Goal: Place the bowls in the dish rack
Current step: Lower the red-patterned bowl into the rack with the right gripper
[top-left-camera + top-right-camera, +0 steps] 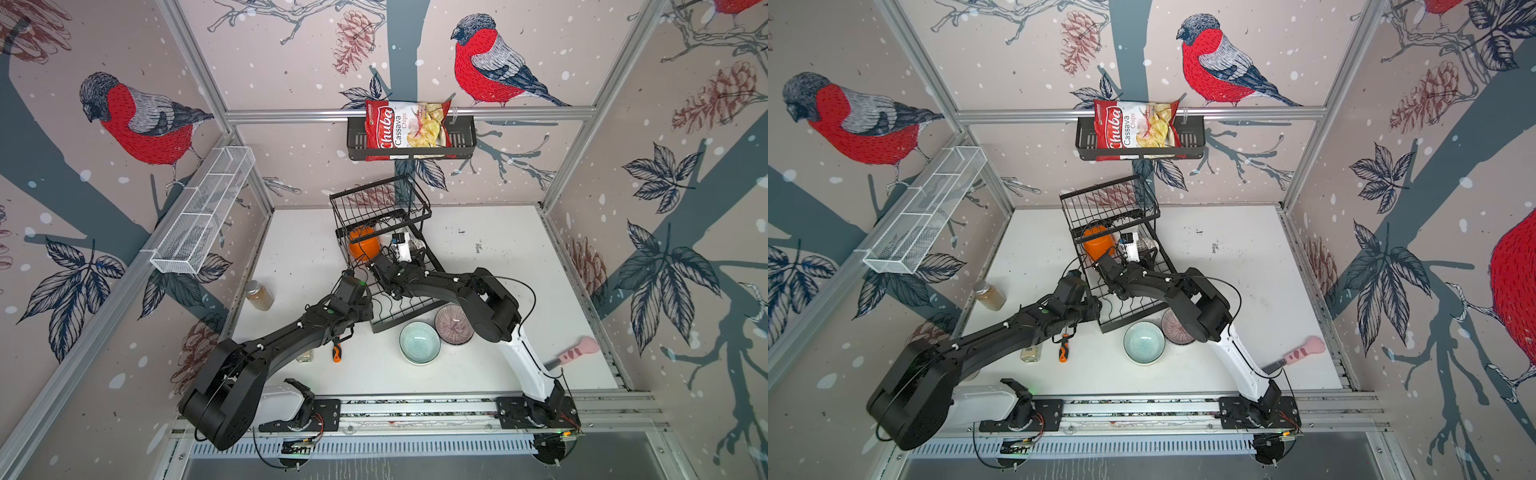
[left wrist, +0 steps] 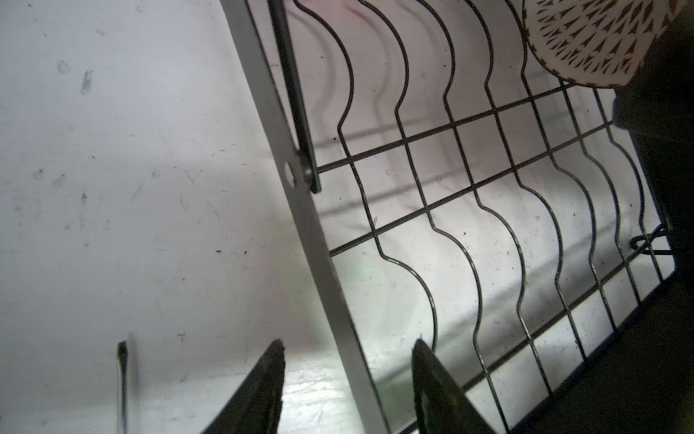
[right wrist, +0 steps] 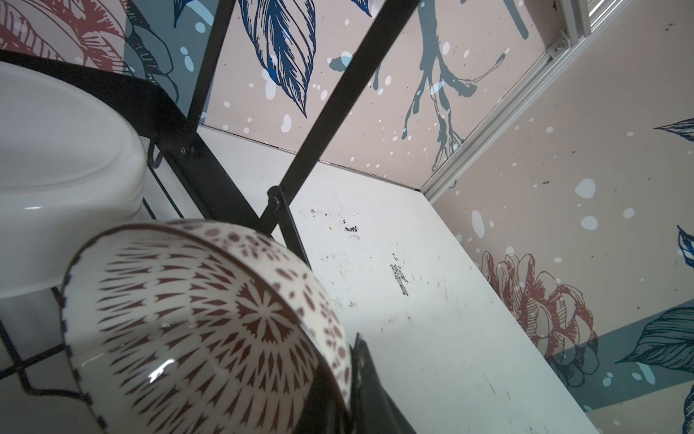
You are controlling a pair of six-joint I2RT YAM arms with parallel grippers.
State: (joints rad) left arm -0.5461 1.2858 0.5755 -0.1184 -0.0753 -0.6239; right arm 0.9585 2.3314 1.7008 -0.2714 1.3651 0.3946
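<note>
The black wire dish rack (image 1: 376,199) stands mid-table, with an orange bowl (image 1: 363,246) on edge in its lower tray. My right gripper (image 3: 351,360) is shut on the rim of a dark-patterned white bowl (image 3: 195,319), holding it tilted inside the tray beside a plain white bowl (image 3: 56,169). My left gripper (image 2: 347,375) is open at the rack's near left side, its jaws straddling the tray's side rail (image 2: 311,233) without touching it. A pale teal bowl (image 1: 419,343) and a purple-striped bowl (image 1: 453,324) sit upright on the table in front of the rack.
A jar of brown stuff (image 1: 259,295), a small glass bottle (image 1: 305,355) and an orange-handled screwdriver (image 1: 336,351) lie left of the rack. A pink-handled tool (image 1: 575,351) lies at the right. A white mesh tray (image 1: 203,212) and a chips basket (image 1: 409,131) hang on the walls.
</note>
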